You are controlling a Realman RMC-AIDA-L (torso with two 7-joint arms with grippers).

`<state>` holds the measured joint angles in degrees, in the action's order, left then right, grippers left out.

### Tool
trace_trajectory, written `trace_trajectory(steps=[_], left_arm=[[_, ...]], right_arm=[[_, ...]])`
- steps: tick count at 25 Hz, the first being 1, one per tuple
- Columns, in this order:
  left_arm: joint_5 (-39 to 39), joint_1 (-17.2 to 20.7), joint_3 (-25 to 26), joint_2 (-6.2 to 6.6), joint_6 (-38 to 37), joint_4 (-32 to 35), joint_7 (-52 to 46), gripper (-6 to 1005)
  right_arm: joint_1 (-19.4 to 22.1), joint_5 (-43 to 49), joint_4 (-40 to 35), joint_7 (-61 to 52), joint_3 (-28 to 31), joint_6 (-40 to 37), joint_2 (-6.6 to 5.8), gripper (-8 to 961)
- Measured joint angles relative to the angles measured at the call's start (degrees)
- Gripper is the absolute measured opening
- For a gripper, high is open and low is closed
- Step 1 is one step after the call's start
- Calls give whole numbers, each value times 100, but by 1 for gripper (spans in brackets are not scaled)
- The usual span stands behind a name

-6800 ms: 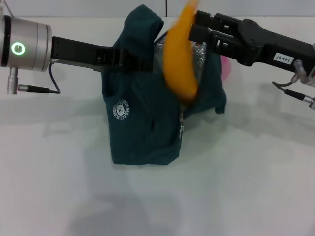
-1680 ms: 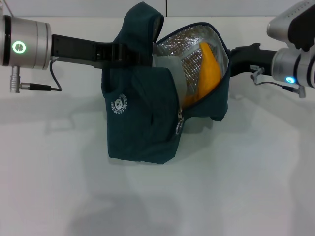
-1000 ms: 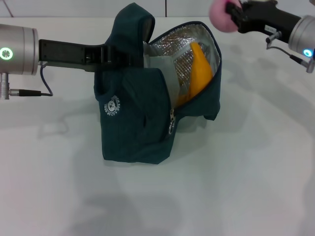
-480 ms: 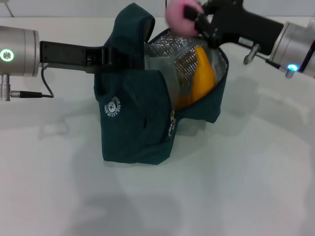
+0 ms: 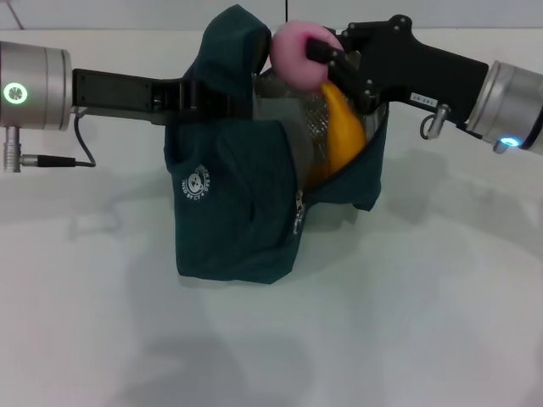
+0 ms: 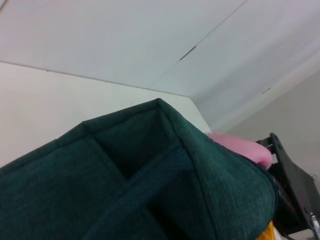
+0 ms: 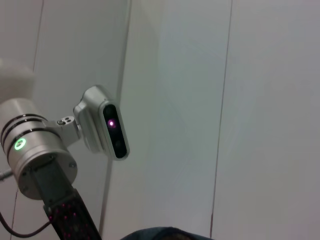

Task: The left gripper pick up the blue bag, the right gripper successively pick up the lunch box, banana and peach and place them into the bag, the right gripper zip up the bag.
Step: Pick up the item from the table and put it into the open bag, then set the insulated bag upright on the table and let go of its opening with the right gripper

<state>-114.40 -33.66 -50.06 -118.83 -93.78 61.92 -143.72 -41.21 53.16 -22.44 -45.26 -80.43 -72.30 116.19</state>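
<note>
The blue bag (image 5: 246, 203) stands mid-table, its top handle pinched by my left gripper (image 5: 219, 95), which reaches in from the left and is shut on it. The bag's mouth is unzipped and shows foil lining. Inside it the banana (image 5: 339, 136) leans upright. My right gripper (image 5: 321, 61) comes in from the right and is shut on the pink peach (image 5: 297, 51), held just above the bag's opening. In the left wrist view the bag's fabric (image 6: 150, 175) fills the lower part of the picture, with the peach (image 6: 242, 149) behind its edge. I cannot make out the lunch box.
The white table (image 5: 424, 322) spreads around the bag, with a pale wall behind it. The zipper pull (image 5: 297, 222) hangs on the bag's front. The right wrist view shows the left arm's silver wrist (image 7: 37, 150) with its camera against the wall.
The banana went from my right gripper into the bag. My right gripper then came back with the peach and carried it left and down to just above the bag's opening.
</note>
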Motion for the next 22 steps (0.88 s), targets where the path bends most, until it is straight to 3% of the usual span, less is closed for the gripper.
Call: trace_trajectory(steps=[15, 20, 22], left_arm=[[0, 41, 13, 0, 0, -4, -15, 38], [1, 49, 25, 0, 0, -10, -9, 38], [1, 53, 28, 0, 0, -22, -4, 38]], right_arm=[[193, -91, -42, -40, -99, -88, -2, 201], [254, -347, -61, -56, -89, -107, -23, 424], [297, -460, -62, -60, 3, -94, -34, 571]])
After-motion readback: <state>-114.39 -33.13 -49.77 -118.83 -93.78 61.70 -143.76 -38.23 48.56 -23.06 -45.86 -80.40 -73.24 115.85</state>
